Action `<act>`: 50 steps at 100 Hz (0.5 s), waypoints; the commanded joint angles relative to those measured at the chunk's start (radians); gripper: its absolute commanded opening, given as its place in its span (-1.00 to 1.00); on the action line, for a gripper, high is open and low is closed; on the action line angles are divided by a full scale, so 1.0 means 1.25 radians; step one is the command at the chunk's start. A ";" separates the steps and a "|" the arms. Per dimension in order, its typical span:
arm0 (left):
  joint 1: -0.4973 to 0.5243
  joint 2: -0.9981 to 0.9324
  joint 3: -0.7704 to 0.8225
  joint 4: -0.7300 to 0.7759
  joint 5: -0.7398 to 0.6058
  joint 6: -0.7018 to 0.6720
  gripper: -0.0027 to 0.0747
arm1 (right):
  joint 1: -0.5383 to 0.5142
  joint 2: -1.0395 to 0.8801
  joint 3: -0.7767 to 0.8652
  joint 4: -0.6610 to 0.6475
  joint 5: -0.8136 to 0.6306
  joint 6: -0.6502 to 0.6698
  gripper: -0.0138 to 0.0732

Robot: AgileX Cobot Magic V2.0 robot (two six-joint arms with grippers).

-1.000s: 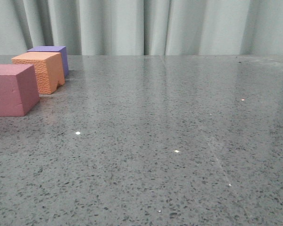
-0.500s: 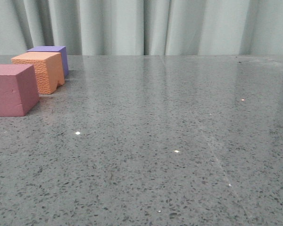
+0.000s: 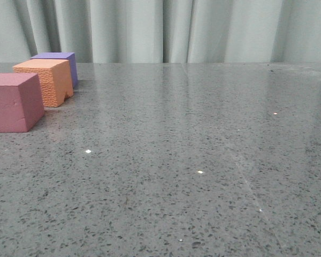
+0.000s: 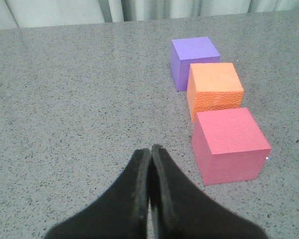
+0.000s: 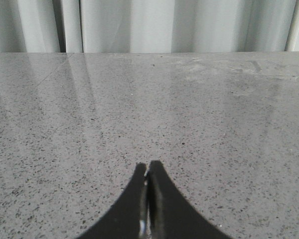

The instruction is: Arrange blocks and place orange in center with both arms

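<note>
1. My left hand (image 4: 150,152) is pressed shut with its black fingers together, holding nothing, above the speckled grey stone desk (image 3: 203,160).
2. My right hand (image 5: 148,169) is likewise closed and empty over bare desk.
3. The three matte foam cubes sit in one row at the desk's far-left side: purple cube (image 3: 61,63) farthest, rough orange cube (image 3: 45,80) in the middle, pink-red cube (image 3: 13,101) nearest.
4. The orange touches or nearly touches both neighbours.
5. Open desk stretches right of the row to the pale curtain (image 3: 166,29).
</note>
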 commanded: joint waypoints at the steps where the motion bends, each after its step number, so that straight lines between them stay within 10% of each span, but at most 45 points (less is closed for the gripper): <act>1: 0.007 0.002 -0.010 0.022 -0.068 0.020 -0.98 | -0.004 -0.020 -0.011 0.000 -0.070 -0.005 -0.84; 26: 0.136 -0.066 0.107 -0.263 -0.313 0.354 -0.98 | -0.004 -0.020 -0.011 0.000 -0.070 -0.005 -0.84; 50: 0.229 -0.169 0.300 -0.280 -0.550 0.373 -0.98 | -0.004 -0.020 -0.011 0.000 -0.070 -0.005 -0.84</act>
